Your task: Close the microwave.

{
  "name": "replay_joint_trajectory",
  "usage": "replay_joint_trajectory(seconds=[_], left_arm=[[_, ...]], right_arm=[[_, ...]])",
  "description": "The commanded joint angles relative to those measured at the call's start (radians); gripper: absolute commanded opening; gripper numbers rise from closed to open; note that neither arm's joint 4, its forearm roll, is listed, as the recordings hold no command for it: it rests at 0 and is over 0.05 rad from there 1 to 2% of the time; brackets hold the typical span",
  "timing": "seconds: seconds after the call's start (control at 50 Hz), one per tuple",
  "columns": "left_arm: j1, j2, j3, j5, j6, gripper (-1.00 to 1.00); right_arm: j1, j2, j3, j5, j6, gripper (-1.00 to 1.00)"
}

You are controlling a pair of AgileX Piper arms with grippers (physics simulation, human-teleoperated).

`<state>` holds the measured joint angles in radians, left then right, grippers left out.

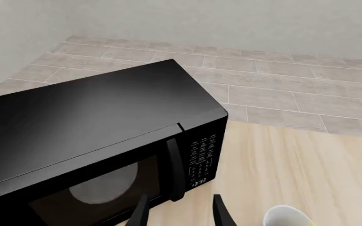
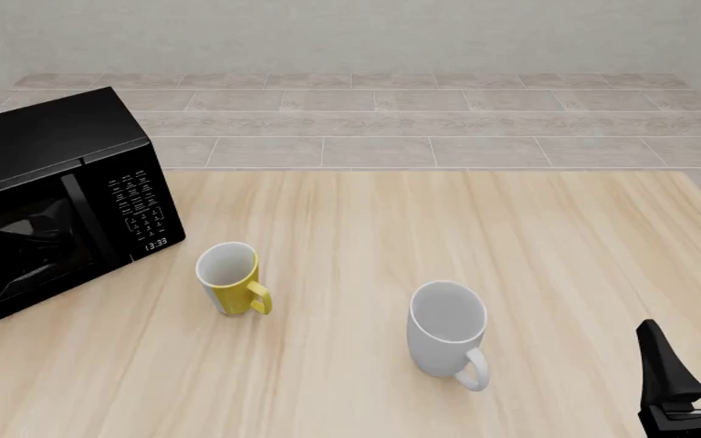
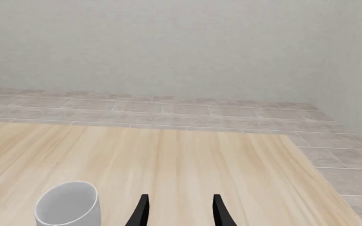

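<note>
So the microwave (image 2: 52,205) sits at the far left of the front view, on the left end of the wooden table (image 2: 448,237), turned a bit so its front faces toward the lower right of the frame; its door (image 2: 22,246) looks shut, flush with the body, with the long handle (image 2: 77,214) running down beside the keypad panel (image 2: 141,203) and the little display (image 2: 156,244) lit at the bottom of that panel; in the left wrist view you can make out the white turntable (image 1: 105,186) through the dark window, pretty faint though. Just beside the microwave's front corner, a bit lower and to the right in the front view, there's a yellow mug (image 2: 231,278) standing upright, white inside, handle pointing toward the lower right; further right and lower is a grey-white mug (image 2: 448,328), also upright, handle toward the lower right, well apart from the yellow one. The left gripper (image 1: 179,212) shows in its own wrist view and at the left edge of the front view, fingers parted with a clear gap and nothing between them, hanging in front of the door near the handle, not touching as far as I can tell; the right gripper (image 3: 179,211) is spread about the same, empty, and in the front view it pokes in at the lower right corner, to the right of the grey-white mug.
</note>
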<state>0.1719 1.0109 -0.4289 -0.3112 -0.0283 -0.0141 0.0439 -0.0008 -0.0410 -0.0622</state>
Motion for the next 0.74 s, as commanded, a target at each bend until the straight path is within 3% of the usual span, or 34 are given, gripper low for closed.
replay_joint_trajectory(seconds=[0.02, 0.12, 0.4, 0.74], left_arm=[[-0.051, -0.435, 0.138, 0.198, 0.044, 1.0], [-0.059, -0.61, 0.173, 0.301, 0.081, 1.0], [-0.088, -1.003, 0.168, 0.652, 0.088, 1.0], [-0.123, -1.011, 0.183, 0.621, 0.092, 1.0]], right_arm=[[0.0, -0.011, 0.0, 0.009, -0.006, 1.0], [0.001, -0.015, 0.0, 0.014, -0.006, 1.0], [0.003, -0.011, 0.0, 0.013, -0.002, 1.0], [0.007, -0.03, 0.0, 0.031, -0.009, 1.0]])
